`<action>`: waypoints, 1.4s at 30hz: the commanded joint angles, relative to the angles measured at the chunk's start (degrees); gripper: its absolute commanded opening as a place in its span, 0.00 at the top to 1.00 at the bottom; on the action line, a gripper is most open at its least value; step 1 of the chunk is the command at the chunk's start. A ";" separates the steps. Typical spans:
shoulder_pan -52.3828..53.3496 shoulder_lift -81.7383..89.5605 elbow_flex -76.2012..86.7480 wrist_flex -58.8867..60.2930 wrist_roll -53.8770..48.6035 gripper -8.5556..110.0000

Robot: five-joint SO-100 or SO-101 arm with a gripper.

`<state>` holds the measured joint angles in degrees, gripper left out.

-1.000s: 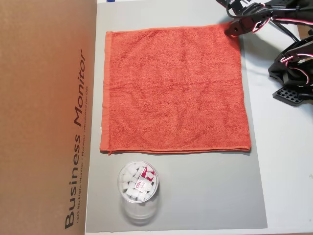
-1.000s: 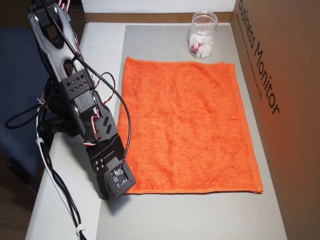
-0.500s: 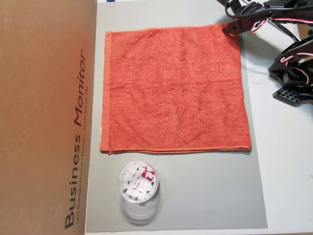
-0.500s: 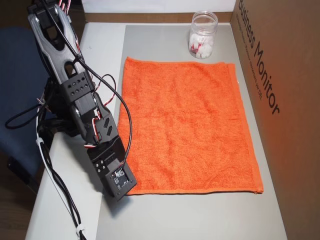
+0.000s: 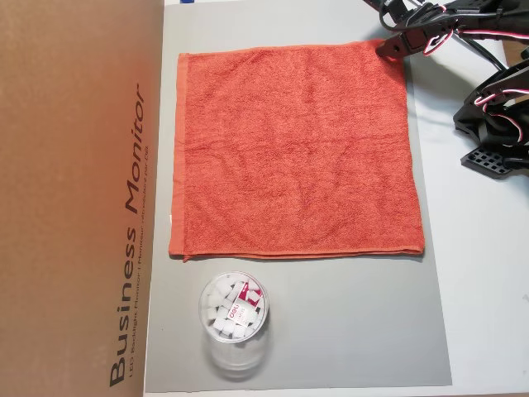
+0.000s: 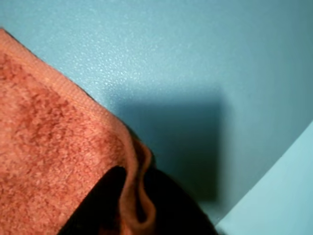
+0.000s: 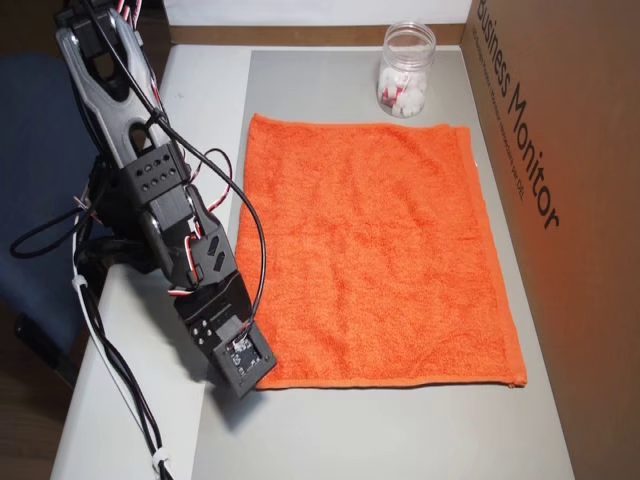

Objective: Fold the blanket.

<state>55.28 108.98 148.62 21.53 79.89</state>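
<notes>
- Change in an overhead view is small: compared with 1 second ago, the gripper (image 5: 387, 45) has slid a little up the picture and now sits right over the top-right corner of the blanket (image 5: 293, 153), where half a second ago it had all but arrived. The blanket itself has not shifted; it lies flat and unfolded on the grey mat (image 5: 347, 331), with the clear tub (image 5: 234, 318) just below its lower edge and the cardboard box (image 5: 78, 190) along its left side.
- Wrist view gives the closest look: the blanket's (image 6: 54, 161) hemmed corner is bunched into a narrow upright ridge between 2 dark shapes at the bottom edge, which I take to be the gripper's (image 6: 134, 200) fingers. So the gripper appears closed narrowly on that corner, pinching a fold of cloth. The mat (image 6: 195, 63) beneath carries a dark shadow.
- Other overhead view shows the arm (image 7: 160, 215) stretched low along the left side of the blanket (image 7: 385, 260), its gripper end (image 7: 245, 365) at the near-left corner, further toward the bottom of the picture than 1 second ago. The jaws are hidden under the wrist here.
- Meaning for the task, as a judgement: the reach looks finished and the corner pinch made or nearly so; no fold exists yet, so the lift and carry-over are still ahead.
</notes>
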 commanded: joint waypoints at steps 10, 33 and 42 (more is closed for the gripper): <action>4.48 0.18 -0.79 0.53 -7.47 0.93; 4.92 16.52 -5.36 16.70 -6.42 0.93; 8.35 20.83 -5.54 18.46 -6.42 0.93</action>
<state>62.84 127.71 145.72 39.81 73.12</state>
